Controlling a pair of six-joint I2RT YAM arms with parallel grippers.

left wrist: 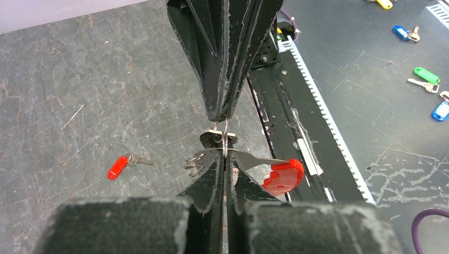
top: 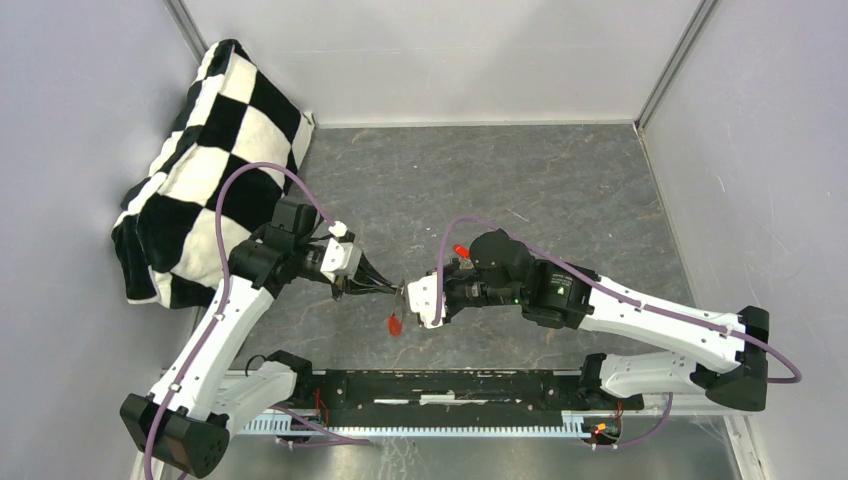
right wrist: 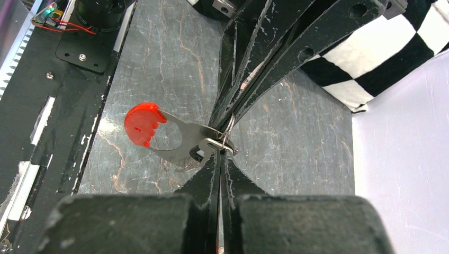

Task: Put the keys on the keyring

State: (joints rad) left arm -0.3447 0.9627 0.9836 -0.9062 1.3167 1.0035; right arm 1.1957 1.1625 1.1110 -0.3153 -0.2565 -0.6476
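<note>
Both grippers meet tip to tip above the table's middle. My left gripper (left wrist: 225, 156) is shut on the thin wire keyring (left wrist: 225, 138), which stands up out of its fingertips. A bottle opener with a red plastic grip (left wrist: 283, 176) and a grey metal body hangs at the ring, sloping down to the side (right wrist: 142, 123). My right gripper (right wrist: 219, 154) is shut on a small metal piece (right wrist: 213, 144) at the ring. From above, the red grip (top: 394, 323) dangles below the joined tips of the left gripper (top: 397, 290) and the right gripper (top: 411, 292).
A loose red tag with a small key (left wrist: 117, 166) lies on the grey table beside the right arm. The checkered cloth (top: 215, 170) fills the back left corner. A black rail (top: 450, 385) runs along the near edge. Green (left wrist: 427, 74) and blue (left wrist: 440, 111) key tags lie beyond it.
</note>
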